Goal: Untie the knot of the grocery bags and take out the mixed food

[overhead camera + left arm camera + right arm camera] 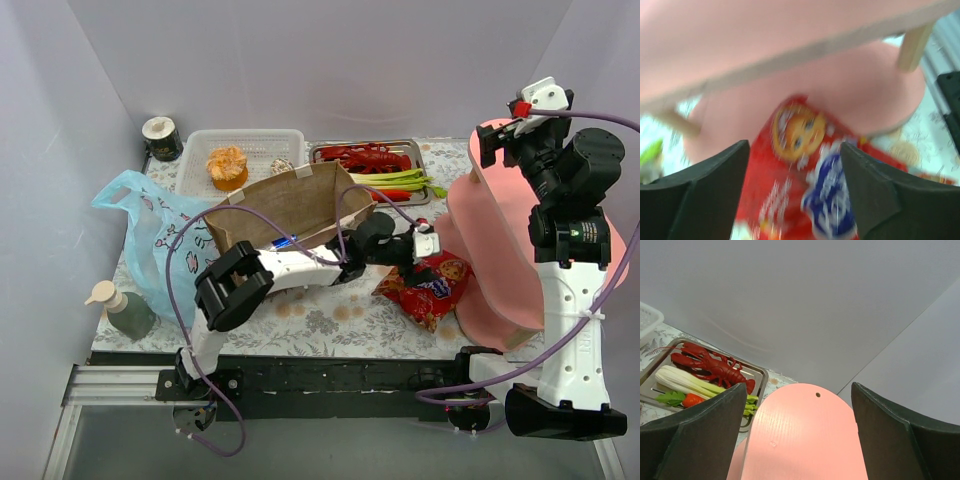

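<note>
The surface (320, 325) wears a pale cloth printed with flowers. At its near left corner stands a green pump bottle (125, 312).

A little farther in, right of centre, the shiny red snack packet (430, 288) lies crumpled with its printed face up. Its long axis runs from near-left to far-right, and the end with the round orange cartoon face points at the pink three-tier stand (500, 250). It carries blue and white lettering that is too blurred to read. The left tool (794, 155) hangs over the packet, released, one finger on either side of it.

Behind the left arm sits the brown paper bag (290, 205), its broad side running left to right. The light-blue plastic bag (150, 245) slumps at the left edge.

The right tool (799, 390) hovers above the stand's top tier, spread wide and grasping nothing.

At the far edge a white slotted basket (245, 133) holds an orange cupcake-like piece (227, 166) and a foil ball (282, 166). Beside it a metal tray (761, 376) holds the red lobster (375, 157) and the leek (390, 180), both lying left to right. A cup (160, 138) stands in the far left corner, against plain pale grey walls (330, 60).
</note>
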`<state>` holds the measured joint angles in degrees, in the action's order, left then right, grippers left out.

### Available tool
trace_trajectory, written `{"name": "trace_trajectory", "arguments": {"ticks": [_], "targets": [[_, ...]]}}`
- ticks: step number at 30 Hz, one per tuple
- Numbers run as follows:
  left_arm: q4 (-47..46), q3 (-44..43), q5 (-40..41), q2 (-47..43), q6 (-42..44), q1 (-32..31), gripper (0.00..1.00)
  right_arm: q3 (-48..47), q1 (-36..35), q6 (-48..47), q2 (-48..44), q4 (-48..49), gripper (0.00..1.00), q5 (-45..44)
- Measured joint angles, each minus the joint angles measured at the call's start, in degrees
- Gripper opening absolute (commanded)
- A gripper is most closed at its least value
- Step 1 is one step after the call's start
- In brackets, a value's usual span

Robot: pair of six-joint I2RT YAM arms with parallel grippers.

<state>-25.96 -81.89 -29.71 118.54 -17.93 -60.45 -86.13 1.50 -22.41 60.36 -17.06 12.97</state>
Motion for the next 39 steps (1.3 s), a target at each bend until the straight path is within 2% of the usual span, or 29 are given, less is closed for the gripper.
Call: {"name": "trace_trajectory", "arguments": {"ticks": [3, 8, 11, 15, 22, 32, 35, 36, 38, 39], "targets": [[6.36, 3.50, 2.91, -5.05, -2.36, 1.92, 0.81, 0.79, 0.00, 0.02, -0.04, 0.61, 0.92, 0.44], [21.64, 2.16, 4.09, -11.61, -9.11, 8.24, 0.82, 1.86, 0.00, 0.17, -0.33, 1.07, 0.92, 0.74], [31.04, -1.53, 2.60, -11.61, -12.74, 12.74, 0.83, 2.45, 0.00, 0.20, -0.79, 1.31, 0.92, 0.85], [37.99, -2.34, -0.44, -10.01, -15.19, 15.74, 0.85, 2.58, 0.09, 0.20, -1.20, 1.38, 0.92, 0.94], [38.45, 2.56, -6.29, -5.90, -19.45, 14.12, 0.89, 2.58, 1.53, 0.35, -1.42, 1.29, 0.92, 1.38], [28.28, 5.20, -8.94, -2.78, -26.29, 12.72, 0.89, 3.54, 3.17, 2.14, -1.31, 0.70, 0.92, 2.69], [27.12, 4.31, -10.03, 0.76, -28.22, 11.58, 0.83, 3.54, 3.28, 2.56, -1.11, 0.66, 0.92, 3.26], [26.95, 3.74, -10.38, 2.29, -28.74, 10.99, 0.70, 3.54, 3.28, 2.75, -0.98, 0.63, 0.92, 3.52], [25.42, 2.21, -11.67, 4.37, -29.79, 9.99, 0.56, 3.54, 3.28, 2.91, -0.59, 0.63, 0.92, 3.96], [24.70, 1.79, -11.39, 4.85, -30.32, 9.53, 0.45, 3.54, 3.30, 2.99, -0.28, 0.59, 0.91, 4.11]]}}
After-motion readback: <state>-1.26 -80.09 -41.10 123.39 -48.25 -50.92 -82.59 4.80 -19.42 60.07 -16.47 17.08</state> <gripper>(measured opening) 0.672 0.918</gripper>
